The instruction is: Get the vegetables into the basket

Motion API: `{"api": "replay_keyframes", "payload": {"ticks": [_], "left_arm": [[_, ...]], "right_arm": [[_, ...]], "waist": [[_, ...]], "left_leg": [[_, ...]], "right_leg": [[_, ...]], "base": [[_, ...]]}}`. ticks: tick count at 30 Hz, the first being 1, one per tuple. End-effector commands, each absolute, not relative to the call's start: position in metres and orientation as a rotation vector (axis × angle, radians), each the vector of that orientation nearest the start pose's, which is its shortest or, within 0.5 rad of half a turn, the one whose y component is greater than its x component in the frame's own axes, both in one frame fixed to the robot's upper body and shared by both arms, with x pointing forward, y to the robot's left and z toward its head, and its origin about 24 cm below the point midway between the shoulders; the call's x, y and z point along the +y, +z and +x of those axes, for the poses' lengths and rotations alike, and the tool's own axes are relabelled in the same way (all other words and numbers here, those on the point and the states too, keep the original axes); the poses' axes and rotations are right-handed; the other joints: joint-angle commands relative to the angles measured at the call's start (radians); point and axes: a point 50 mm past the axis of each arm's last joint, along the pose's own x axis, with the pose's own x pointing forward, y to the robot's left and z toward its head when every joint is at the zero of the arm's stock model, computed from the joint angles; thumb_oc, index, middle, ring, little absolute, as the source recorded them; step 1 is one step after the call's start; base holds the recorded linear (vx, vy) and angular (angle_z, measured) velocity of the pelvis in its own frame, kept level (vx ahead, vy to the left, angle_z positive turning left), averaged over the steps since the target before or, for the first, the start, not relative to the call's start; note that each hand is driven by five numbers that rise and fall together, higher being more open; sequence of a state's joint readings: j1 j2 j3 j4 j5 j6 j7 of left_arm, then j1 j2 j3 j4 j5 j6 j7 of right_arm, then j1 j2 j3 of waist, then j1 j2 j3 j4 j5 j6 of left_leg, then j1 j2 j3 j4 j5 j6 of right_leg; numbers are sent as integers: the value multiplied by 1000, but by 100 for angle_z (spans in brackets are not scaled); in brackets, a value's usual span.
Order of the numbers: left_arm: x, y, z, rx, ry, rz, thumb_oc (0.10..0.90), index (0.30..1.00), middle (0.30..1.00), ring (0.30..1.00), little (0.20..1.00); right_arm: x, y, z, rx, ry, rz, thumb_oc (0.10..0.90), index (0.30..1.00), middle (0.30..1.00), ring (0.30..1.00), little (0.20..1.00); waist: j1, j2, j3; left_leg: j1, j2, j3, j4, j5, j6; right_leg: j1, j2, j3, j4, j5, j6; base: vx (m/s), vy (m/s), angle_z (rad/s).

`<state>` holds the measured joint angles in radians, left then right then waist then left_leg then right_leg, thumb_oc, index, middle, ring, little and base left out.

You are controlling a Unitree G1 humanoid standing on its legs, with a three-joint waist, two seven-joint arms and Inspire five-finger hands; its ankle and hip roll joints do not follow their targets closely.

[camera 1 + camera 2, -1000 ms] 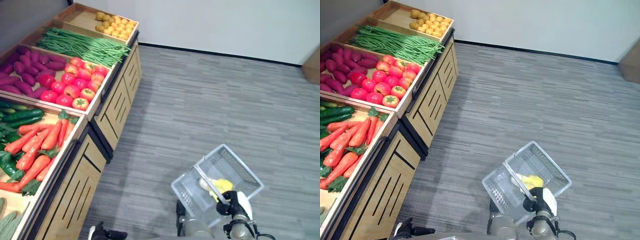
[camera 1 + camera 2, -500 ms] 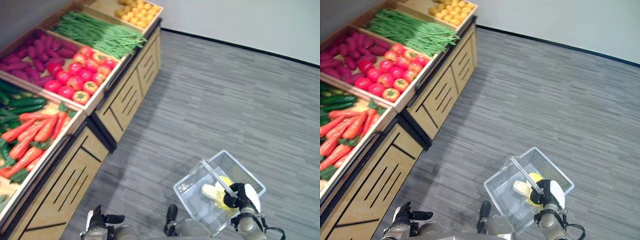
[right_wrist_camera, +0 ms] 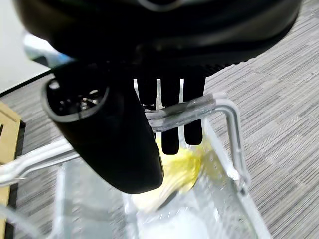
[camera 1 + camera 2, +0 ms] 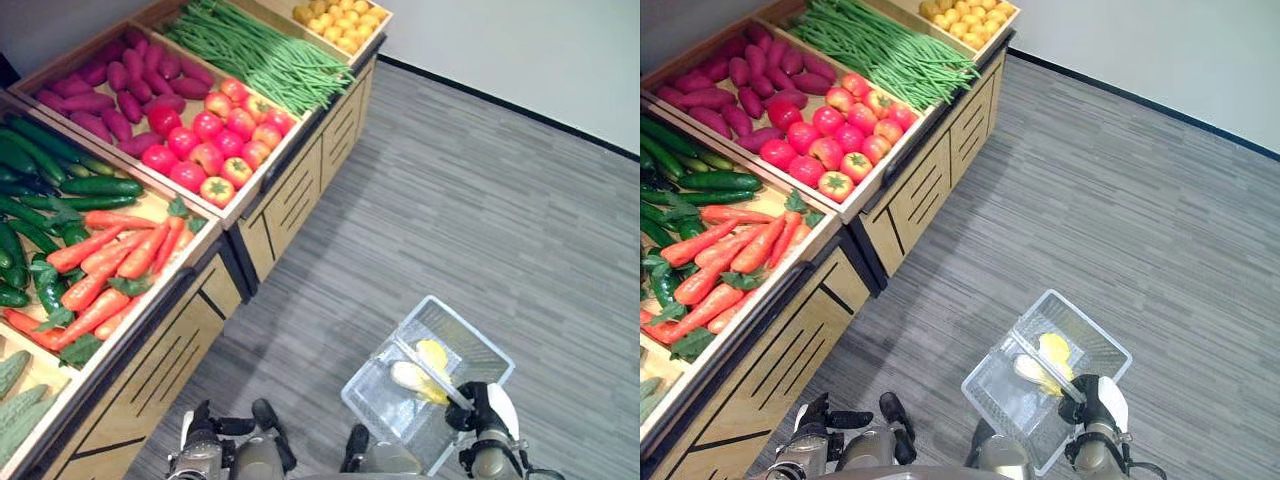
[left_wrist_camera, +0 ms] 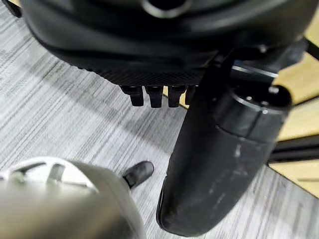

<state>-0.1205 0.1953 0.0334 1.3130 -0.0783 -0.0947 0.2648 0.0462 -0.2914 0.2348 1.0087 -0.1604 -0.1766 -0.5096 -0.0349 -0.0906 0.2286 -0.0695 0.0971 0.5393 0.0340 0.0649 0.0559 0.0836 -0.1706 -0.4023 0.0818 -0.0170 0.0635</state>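
A clear plastic basket (image 4: 483, 347) hangs over the grey floor at the lower right. My right hand (image 4: 481, 411) is shut on its handle (image 3: 199, 107), fingers (image 3: 169, 134) curled over the bar. Inside the basket lie a yellow vegetable (image 4: 432, 352) and a pale one (image 4: 408, 376). The wooden stand (image 4: 290, 195) on the left holds carrots (image 4: 120, 262), cucumbers (image 4: 70, 185), tomatoes (image 4: 215, 140), purple sweet potatoes (image 4: 110, 90) and green beans (image 4: 262, 52). My left hand (image 4: 207, 447) is low at the bottom edge beside the stand, open and holding nothing.
A bin of small yellow fruit (image 4: 340, 17) sits at the stand's far end. The stand's drawer fronts (image 4: 160, 375) face the open grey floor (image 4: 470, 210), which runs to a white wall (image 4: 520, 50) at the back.
The whole picture has shifted, so the camera has moved; more of the carrot and cucumber bins shows. The basket stays in my right hand. My left hand has come further into view.
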Motion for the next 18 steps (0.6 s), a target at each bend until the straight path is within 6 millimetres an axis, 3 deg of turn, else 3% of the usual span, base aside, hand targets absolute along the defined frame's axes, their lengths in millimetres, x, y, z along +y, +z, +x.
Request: {"api": "replay_keyframes", "payload": {"ticks": [1,5,6,9,10,11,12,16,17,18], "left_arm": [[237,-160,88,1164,418,268,900,1000,1000,1000,1000],[238,-160,89,1156,425,266,900,1000,1000,1000,1000],[239,-160,87,1163,428,268,900,1000,1000,1000,1000],[239,-161,83,1177,416,281,900,1000,1000,1000,1000],[240,-161,82,1181,419,285,900,1000,1000,1000,1000],[240,-161,82,1181,419,285,900,1000,1000,1000,1000],[242,-161,81,1187,418,293,900,1000,1000,1000,1000],[245,-159,84,1171,419,300,900,1000,1000,1000,1000],[245,-159,85,1167,418,302,900,1000,1000,1000,1000],[246,-158,86,1165,417,301,900,1000,1000,1000,1000]], "right_arm": [[-255,-93,184,500,-359,-725,400,300,300,300,300],[-252,-90,188,482,-349,-726,400,300,300,300,300],[-251,-89,194,480,-344,-729,400,300,300,300,300],[-251,-91,191,495,-356,-720,400,300,300,300,300],[-252,-92,191,498,-361,-714,400,300,300,300,300],[-252,-92,191,498,-361,-714,400,300,300,300,300],[-252,-94,188,510,-375,-700,400,300,300,300,300],[-250,-95,187,516,-383,-686,400,300,300,300,300],[-252,-96,185,525,-394,-683,400,300,300,300,300],[-253,-98,183,547,-408,-680,400,300,300,300,300]], "waist": [[41,-17,-17],[48,-19,-17],[68,-21,-16],[60,-15,-15],[53,-10,-15],[54,-10,-15],[35,3,-7],[19,7,16],[10,7,23],[-7,7,33]], "left_leg": [[-41,37,-11,113,-89,-85],[-35,22,-20,91,-93,-73],[-10,4,-24,58,-104,-57],[37,-31,-71,7,-116,-34],[52,-28,-72,-11,-99,-27],[52,-28,-72,-12,-98,-27],[86,-24,-113,-36,-96,-32],[118,-11,-164,-46,-97,-51],[125,-11,-192,-45,-101,-58],[136,-16,-241,-35,-111,-64]], "right_leg": [[15,-82,45,38,46,116],[2,-92,47,62,63,124],[-13,-118,27,110,105,140],[-58,-110,109,240,126,146],[-93,-87,134,250,139,127],[-95,-87,135,250,138,127],[-160,-64,177,260,122,112],[-213,-77,181,177,125,112],[-230,-64,227,129,129,118],[-251,-33,329,72,131,126]], "base": [[94,158,18],[52,126,15],[81,157,7],[110,132,6],[42,22,28],[105,-22,64],[165,-43,71],[137,-116,77],[170,-133,74],[249,-163,61]]}}
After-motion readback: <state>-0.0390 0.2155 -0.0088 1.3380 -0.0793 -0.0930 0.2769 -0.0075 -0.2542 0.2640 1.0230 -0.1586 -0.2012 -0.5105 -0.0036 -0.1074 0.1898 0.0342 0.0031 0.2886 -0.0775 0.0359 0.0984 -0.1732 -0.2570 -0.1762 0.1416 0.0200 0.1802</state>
